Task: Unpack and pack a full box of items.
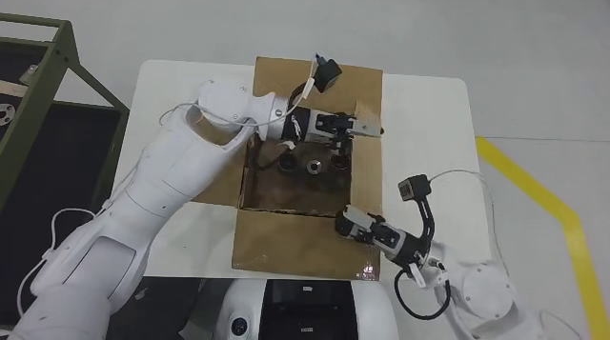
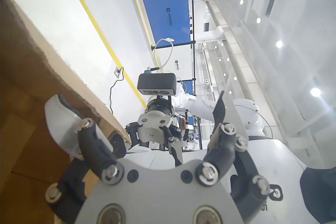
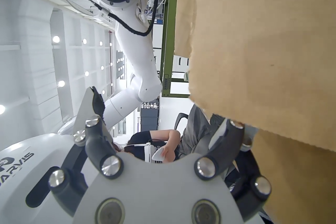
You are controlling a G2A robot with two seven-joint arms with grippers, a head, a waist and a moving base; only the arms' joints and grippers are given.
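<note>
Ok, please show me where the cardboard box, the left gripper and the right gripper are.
cardboard box (image 1: 286, 245): top view, on its near flap.
left gripper (image 1: 370, 129): top view, between its fingertips.
right gripper (image 1: 343, 223): top view, between its fingertips.

A white desk (image 1: 429, 121) with rounded corners fills the middle of the top view, with bare surface showing along its left and right sides and a narrow strip along its lower edge. One brown cardboard box (image 1: 250, 192) sits directly on it, roughly centred and standing open. Its upper flap (image 1: 286, 78) lies folded out flat toward the top of the frame, reaching the desk's upper edge. Its lower flap (image 1: 286, 245) spreads out toward the bottom of the frame, near the desk's lower edge.
</note>
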